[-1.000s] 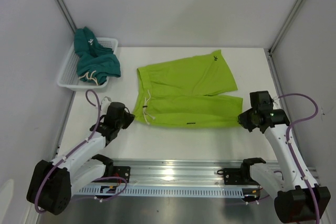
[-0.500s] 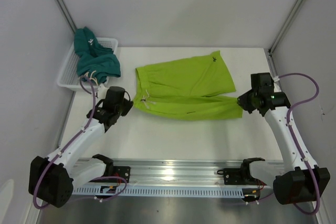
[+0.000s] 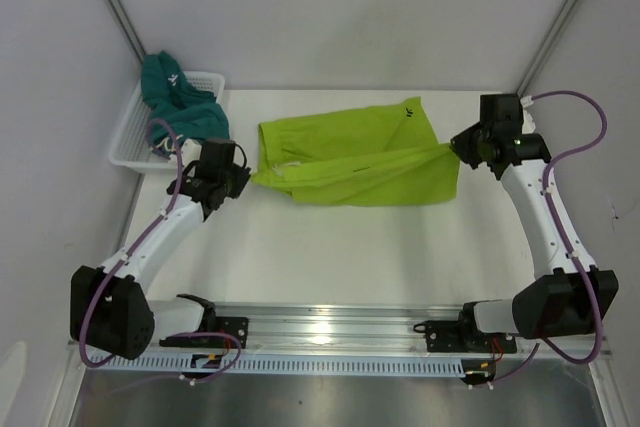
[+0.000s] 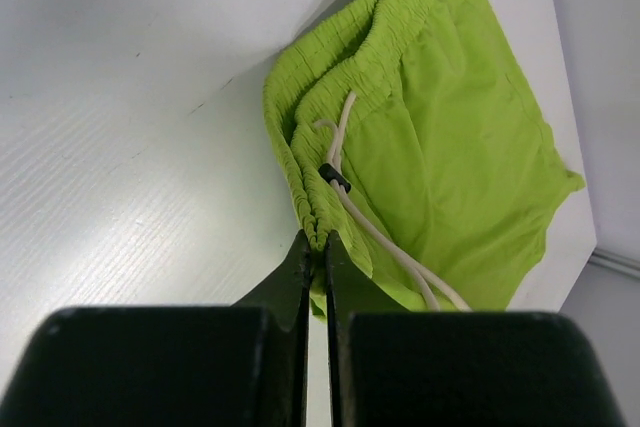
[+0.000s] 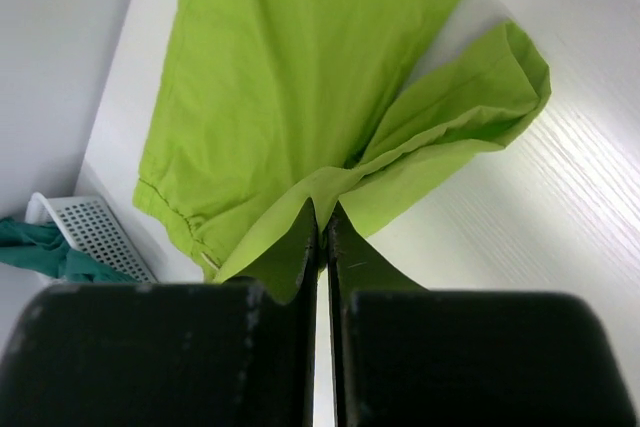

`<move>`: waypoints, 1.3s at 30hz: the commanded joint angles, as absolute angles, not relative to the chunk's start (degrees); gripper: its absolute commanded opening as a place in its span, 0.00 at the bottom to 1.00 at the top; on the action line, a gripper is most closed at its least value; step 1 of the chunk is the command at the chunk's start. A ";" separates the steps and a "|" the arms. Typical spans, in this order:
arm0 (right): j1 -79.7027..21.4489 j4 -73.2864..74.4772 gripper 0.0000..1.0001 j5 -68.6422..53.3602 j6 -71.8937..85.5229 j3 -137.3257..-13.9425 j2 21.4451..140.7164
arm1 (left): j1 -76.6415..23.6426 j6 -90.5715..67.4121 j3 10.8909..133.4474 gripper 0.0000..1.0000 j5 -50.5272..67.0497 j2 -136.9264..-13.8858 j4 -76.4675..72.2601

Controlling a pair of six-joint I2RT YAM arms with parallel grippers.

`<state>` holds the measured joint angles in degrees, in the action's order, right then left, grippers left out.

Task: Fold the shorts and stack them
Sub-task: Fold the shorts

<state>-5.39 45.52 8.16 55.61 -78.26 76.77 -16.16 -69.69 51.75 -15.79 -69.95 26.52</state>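
Note:
The lime green shorts lie across the middle of the white table, their near half lifted and doubled over toward the far half. My left gripper is shut on the gathered waistband, beside the white drawstring. At the other end my right gripper is shut on the leg hem, and the green cloth hangs away from it. The dark teal shorts sit bunched in the white basket at the back left.
Aluminium frame posts rise at both back corners, with white walls around the table. A metal rail runs along the near edge, carrying both arm bases.
Both grippers have moved away from the near edge toward the back, carrying the near edge of the green shorts up and over the far half. Both stayed shut on the cloth.

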 commanded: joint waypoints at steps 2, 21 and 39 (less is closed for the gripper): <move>-4.75 43.41 0.00 8.53 54.58 -83.32 77.43 | -14.06 -71.11 54.23 0.00 -15.12 -69.35 26.89; -7.47 57.56 0.00 6.33 54.05 -71.19 51.25 | -15.56 -69.44 44.30 0.00 -11.08 -48.72 34.27; -7.91 61.88 0.00 3.78 53.27 -73.91 45.43 | -16.35 -68.47 43.84 0.00 -10.54 -36.73 43.51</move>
<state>-7.81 64.82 2.94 55.11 -71.29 42.52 -16.27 -69.97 41.47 -8.43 -35.51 42.96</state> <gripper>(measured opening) 0.014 0.025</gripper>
